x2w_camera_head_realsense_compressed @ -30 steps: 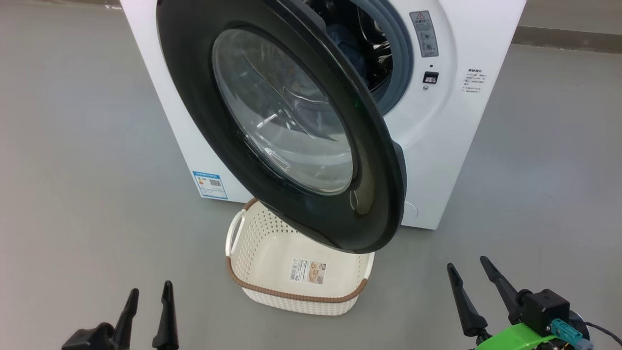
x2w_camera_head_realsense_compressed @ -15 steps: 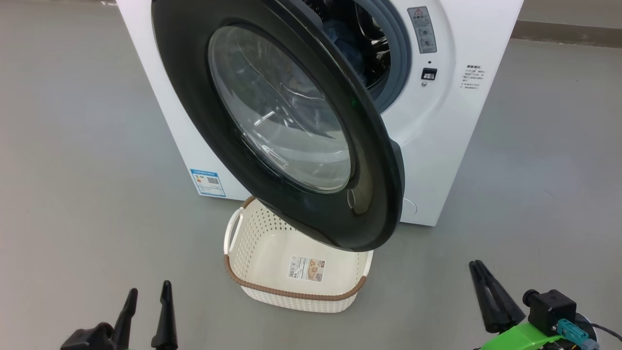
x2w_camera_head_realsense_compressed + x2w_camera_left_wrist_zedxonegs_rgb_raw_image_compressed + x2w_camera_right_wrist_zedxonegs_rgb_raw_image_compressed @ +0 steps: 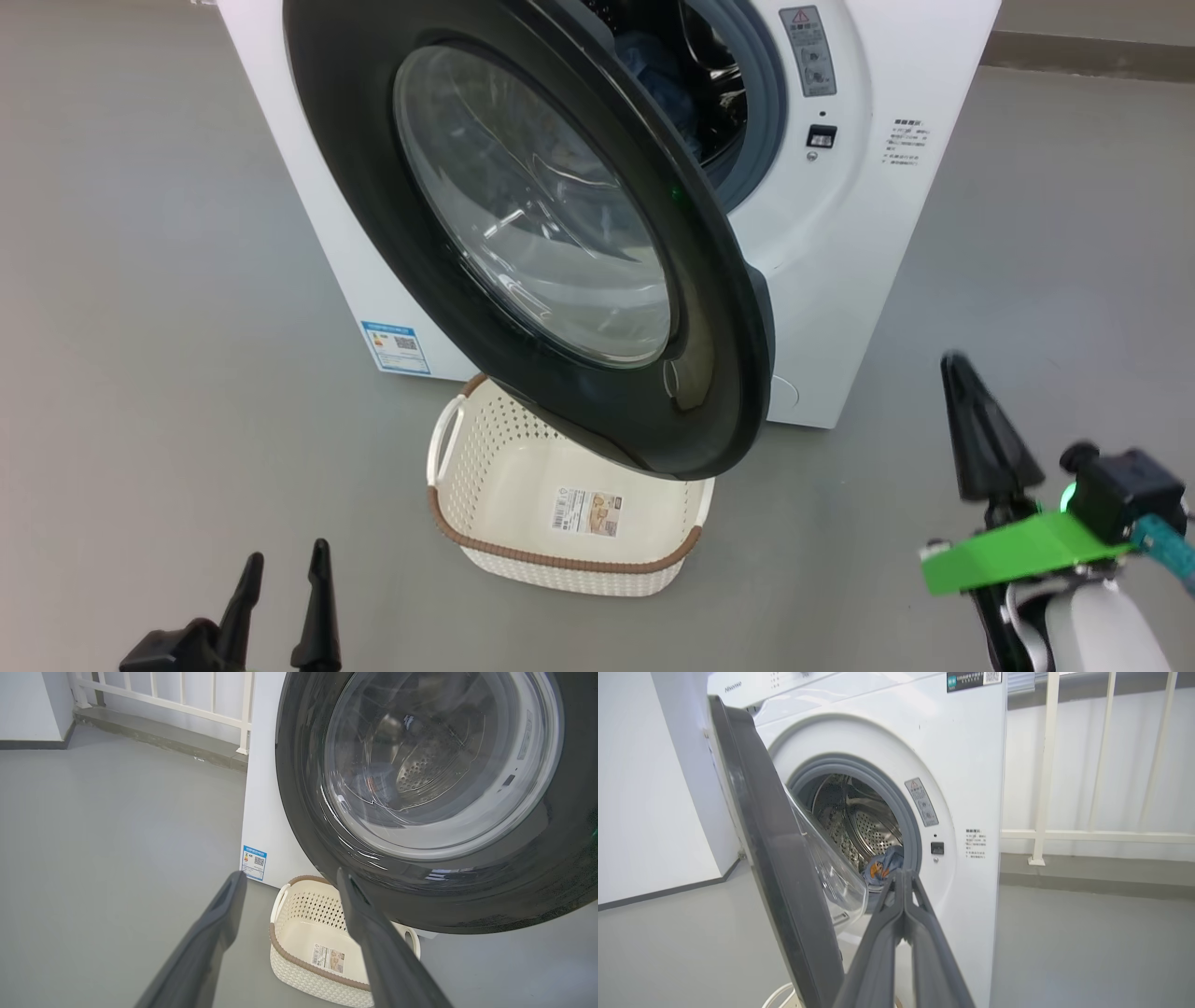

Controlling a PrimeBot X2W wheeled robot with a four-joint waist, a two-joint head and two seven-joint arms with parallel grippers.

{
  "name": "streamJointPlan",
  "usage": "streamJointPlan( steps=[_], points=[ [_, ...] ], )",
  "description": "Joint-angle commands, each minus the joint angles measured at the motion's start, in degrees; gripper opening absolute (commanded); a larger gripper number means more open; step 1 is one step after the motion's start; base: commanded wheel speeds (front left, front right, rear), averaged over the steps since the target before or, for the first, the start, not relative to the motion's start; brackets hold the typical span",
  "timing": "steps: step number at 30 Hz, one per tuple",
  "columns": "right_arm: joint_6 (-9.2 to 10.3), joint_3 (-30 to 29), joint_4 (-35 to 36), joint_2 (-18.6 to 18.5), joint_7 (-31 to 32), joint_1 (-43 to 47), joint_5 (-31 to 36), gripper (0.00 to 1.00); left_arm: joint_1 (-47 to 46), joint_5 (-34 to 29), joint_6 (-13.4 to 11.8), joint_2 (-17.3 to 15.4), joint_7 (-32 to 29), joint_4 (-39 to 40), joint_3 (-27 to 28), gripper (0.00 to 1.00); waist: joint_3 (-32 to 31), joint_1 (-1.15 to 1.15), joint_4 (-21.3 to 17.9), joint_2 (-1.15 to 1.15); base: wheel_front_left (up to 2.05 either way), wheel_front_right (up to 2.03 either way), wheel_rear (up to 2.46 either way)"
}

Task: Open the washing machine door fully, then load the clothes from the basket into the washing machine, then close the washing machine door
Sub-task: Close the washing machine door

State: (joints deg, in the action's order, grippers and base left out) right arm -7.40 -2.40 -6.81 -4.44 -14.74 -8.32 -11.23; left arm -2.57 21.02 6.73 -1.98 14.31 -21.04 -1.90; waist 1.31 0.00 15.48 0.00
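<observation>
Right claw: pressed shut on nothing, raised at the near right of the big white boxy front-loading washing machine. I read its two dark fingers, joined into one wedge, as set for pushing, not for grasping. Left claw: spread wide and empty, low at the near left, well apart from everything.

Large round glossy black washing machine door with bulging clear glass window: swung out toward me from its left hinge, free edge nearest the right claw, so I judge that closing is the step in hand.

Light blue clothes with an orange patch: inside the steel perforated drum.

Small cream-white perforated plastic basket with brown rim: on the grey floor just in front of the machine, under the door's lower edge, its bare bottom showing a label sticker.

Hidden from me: the basket's far end behind the door, most of the drum, and how many garments lie within. Glare on the glass blurs whatever is behind it.
</observation>
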Motion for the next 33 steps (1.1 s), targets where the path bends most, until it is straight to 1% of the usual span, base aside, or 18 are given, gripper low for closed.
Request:
streamJointPlan(
  steps=[1, 5, 9, 10, 11, 12, 13, 14, 17, 21, 27, 33],
  points=[
    [-0.09, 2.38, 3.22, 0.01, -0.26, -3.27, -0.84, 0.00, -1.12, -0.59, -0.42, -0.90, 0.69, 1.35, 1.91, 1.00, 0.12, 0.00, -0.09, 0.00, 0.00, 0.00, 0.00],
    [-0.09, 6.82, 7.51, 0.03, -0.26, -6.03, -1.36, 0.00, -1.13, -1.11, -0.43, -0.90, 0.69, 1.16, 1.83, 1.00, 0.11, 0.00, -0.07, 0.00, 0.00, 0.00, 0.00],
    [-0.09, 13.63, 10.94, 0.05, -0.26, -8.09, -1.96, 0.00, -1.29, -1.18, -0.40, -0.90, 0.69, 1.14, 1.57, 1.00, 0.32, 0.00, 0.17, 0.00, 0.00, 0.00, 0.00],
    [-0.09, 13.63, 10.94, 0.05, -0.26, -8.09, -1.96, 0.00, -1.29, -1.18, -0.40, -0.90, 0.69, 1.14, 1.57, 1.00, 0.32, 0.00, 0.17, 0.00, 0.00, 0.00, 0.00],
    [-0.09, 17.18, 11.90, 0.06, -0.26, -8.70, -2.21, 0.00, -1.34, -1.17, -0.42, -0.90, 0.69, 1.11, 1.45, 1.00, 0.34, 0.00, 0.39, 0.00, 0.00, 0.00, 0.00],
    [-0.09, 18.83, 12.03, 0.08, -0.26, -8.83, -2.45, 0.00, -1.36, -1.15, -0.45, -0.90, 0.69, 1.10, 1.37, 1.00, 0.34, 0.00, 0.53, 0.00, 0.00, 0.00, 0.00],
    [-0.09, 18.83, 12.03, 0.08, -0.26, -8.83, -2.45, 0.00, -1.36, -1.15, -0.45, -0.90, 0.69, 1.10, 1.37, 1.00, 0.34, 0.00, 0.53, 0.00, 0.00, 0.00, 0.00],
    [-0.09, 20.30, 12.05, 0.10, -0.26, -8.89, -2.70, 0.00, -1.39, -1.12, -0.49, -0.90, 0.69, 1.11, 1.28, 1.00, 0.36, 0.00, 0.70, 0.00, 0.00, 0.00, 0.00],
    [-0.09, 24.30, 9.59, -0.24, -0.26, -8.54, -3.35, 0.00, -1.43, -0.97, -0.65, -0.90, 0.69, 1.21, 1.10, 1.00, 0.47, 0.00, 1.08, 0.00, 0.00, 0.00, 0.00],
    [-0.09, 27.32, 4.42, -0.16, -0.26, -8.33, -4.30, 0.00, -1.55, -0.72, -0.87, -0.90, 0.69, 1.44, 0.79, 1.00, 0.81, 0.00, 1.61, 0.00, 0.00, 0.00, 0.00],
    [-0.09, 28.21, -3.24, 0.29, -0.26, -10.17, -4.92, 0.00, -2.09, 0.06, -1.24, -0.90, 0.69, 1.97, 0.32, 1.00, 2.65, 0.00, 2.03, 0.00, 0.00, 0.00, 0.00],
    [-0.09, 26.91, -6.99, 0.65, -0.26, -14.00, -4.56, 0.00, -3.47, 1.77, -1.37, -0.90, 0.69, 2.63, -0.72, 1.00, 5.88, 0.00, 2.96, 0.00, 0.00, 0.00, 0.00]
  ],
)
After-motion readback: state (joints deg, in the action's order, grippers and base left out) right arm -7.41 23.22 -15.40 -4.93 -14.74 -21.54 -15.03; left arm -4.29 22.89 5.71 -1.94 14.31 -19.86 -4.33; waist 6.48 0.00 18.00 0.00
